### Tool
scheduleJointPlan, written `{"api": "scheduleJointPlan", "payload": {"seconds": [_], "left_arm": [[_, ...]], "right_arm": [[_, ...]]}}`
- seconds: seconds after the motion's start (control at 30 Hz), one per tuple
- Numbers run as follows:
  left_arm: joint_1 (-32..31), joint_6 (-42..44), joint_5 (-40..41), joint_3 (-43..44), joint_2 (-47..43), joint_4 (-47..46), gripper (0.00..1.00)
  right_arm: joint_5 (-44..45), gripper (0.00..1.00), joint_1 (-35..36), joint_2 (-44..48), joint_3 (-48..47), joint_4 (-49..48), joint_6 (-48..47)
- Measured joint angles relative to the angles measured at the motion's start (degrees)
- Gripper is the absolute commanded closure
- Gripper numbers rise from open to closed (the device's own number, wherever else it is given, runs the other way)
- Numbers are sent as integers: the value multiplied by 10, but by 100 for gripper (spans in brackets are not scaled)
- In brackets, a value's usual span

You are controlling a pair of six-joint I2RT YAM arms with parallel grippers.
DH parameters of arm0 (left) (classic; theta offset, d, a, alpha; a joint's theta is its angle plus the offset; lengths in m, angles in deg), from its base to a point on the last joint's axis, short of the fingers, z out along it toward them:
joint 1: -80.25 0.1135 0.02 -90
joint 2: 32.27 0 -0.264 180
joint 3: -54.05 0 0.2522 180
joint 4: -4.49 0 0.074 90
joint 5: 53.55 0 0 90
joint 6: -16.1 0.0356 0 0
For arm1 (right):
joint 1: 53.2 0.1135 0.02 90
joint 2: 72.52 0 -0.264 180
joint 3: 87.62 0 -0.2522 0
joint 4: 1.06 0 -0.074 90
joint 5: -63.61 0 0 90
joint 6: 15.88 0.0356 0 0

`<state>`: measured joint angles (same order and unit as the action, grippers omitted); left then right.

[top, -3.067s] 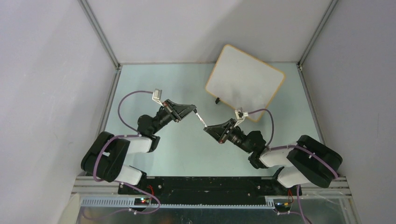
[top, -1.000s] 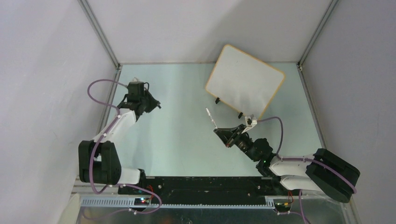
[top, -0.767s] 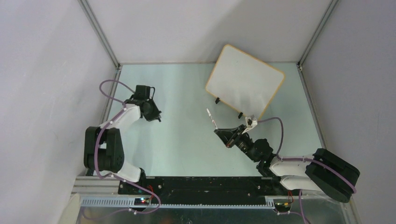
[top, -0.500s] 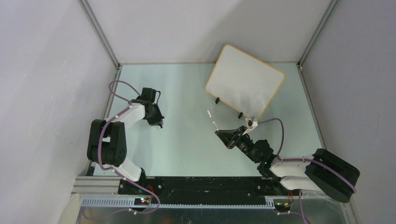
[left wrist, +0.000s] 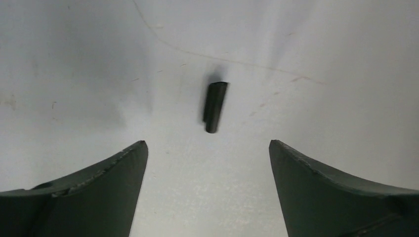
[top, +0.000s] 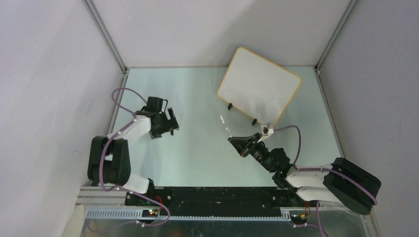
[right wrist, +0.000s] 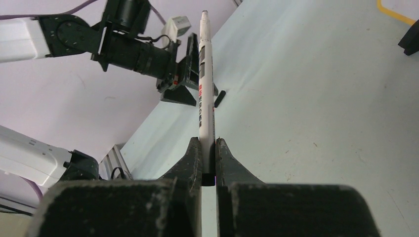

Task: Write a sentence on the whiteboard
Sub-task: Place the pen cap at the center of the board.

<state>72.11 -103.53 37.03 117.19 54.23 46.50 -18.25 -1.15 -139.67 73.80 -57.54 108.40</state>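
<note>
The whiteboard (top: 259, 86) stands in the far right part of the table (top: 197, 163), close to the back wall. It rests on two small black feet (top: 230, 105), and its orange rim is turned a little, so one corner points to the right arm. The white face that the top view shows is turned toward the arms. In the right wrist view only a piece of the rim (right wrist: 395, 7) and one foot (right wrist: 410, 39) are visible at the upper right edge.

The right gripper (top: 238, 143) is in front of the board, near to it but not touching it. Its jaws are clenched on a white marker (right wrist: 205, 74), which they grasp at its lower end. The marker (top: 225, 124) sticks out from the fingers, and its tip points away from the gripper, toward the left side of the board's near edge.

The left gripper (top: 170, 123) is at the left side of the table, well apart from the board, and it points down to the surface. Its jaws are released and stand wide apart (left wrist: 207, 145), with nothing between them. A small black cap (left wrist: 215, 106) lies on the table just ahead of the fingertips, free from both fingers. The right wrist view shows the same cap (right wrist: 219, 98) on the table beside the left gripper.
</note>
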Motion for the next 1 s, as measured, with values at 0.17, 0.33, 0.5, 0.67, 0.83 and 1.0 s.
{"api": "scheduleJointPlan", "payload": {"seconds": [0.17, 0.33, 0.5, 0.67, 0.83, 1.0], "left_arm": [[-1, 1, -35, -37, -126, -72, 1], [-2, 2, -94, -41, -192, -247, 1], [-2, -4, -196, 24, -82, -417, 0], [-2, -45, -279, 103, 62, -534, 1], [-2, -84, -332, 196, 163, -604, 1], [1, -81, -356, 248, 168, -605, 1]], "right_arm": [[-29, 100, -40, 74, -2, 55, 2], [-31, 100, -97, 244, -77, 287, -14], [-21, 100, -145, 368, -162, 478, -39], [-35, 100, -215, 391, -241, 642, -59], [-59, 100, -274, 367, -297, 766, -85], [-95, 100, -323, 348, -314, 808, -99]]}}
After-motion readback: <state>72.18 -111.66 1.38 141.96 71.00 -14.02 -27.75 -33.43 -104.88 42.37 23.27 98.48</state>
